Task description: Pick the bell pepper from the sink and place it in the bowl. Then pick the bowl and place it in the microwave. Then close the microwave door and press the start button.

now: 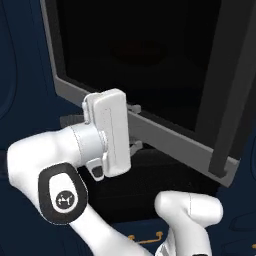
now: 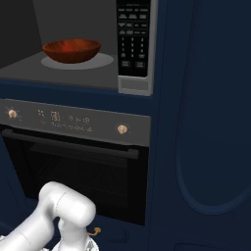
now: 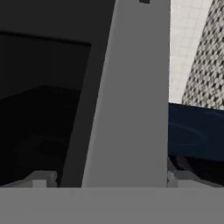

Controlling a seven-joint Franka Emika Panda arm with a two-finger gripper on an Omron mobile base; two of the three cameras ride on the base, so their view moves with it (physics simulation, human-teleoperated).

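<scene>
Reddish-brown bowl: the bowl (image 2: 71, 50) sits inside the microwave (image 2: 59, 73) on the pale turntable disc, and I can make out a small red shape in it that I take for the bell pepper (image 2: 70, 48).
Step in hand: by my reading, closing the microwave door (image 1: 150, 65); loading looks done, start not yet pressed.
Door: black glossy panel with a grey frame, swung open; in the left base view its lower edge runs slantwise across the picture.
Fingers: the gripper (image 1: 134, 127) is spread as wide as it goes and holds nothing; in the left base view its tips sit right at the door's grey lower frame, though I cannot tell whether they touch it.
Hand view: a broad grey strip of the door frame (image 3: 127, 96) runs up the middle, dark glass to one side.
How I'd do it: push flat against the frame, not the glass, and follow the door's arc so the fingers don't slide off the edge.
Watch for: the oven (image 2: 73, 162) below with its gold knobs; I'd keep the elbow away from it while swinging.
Afterwards: the keypad strip (image 2: 133, 37) at the microwave's right is where I'd look for start.
</scene>
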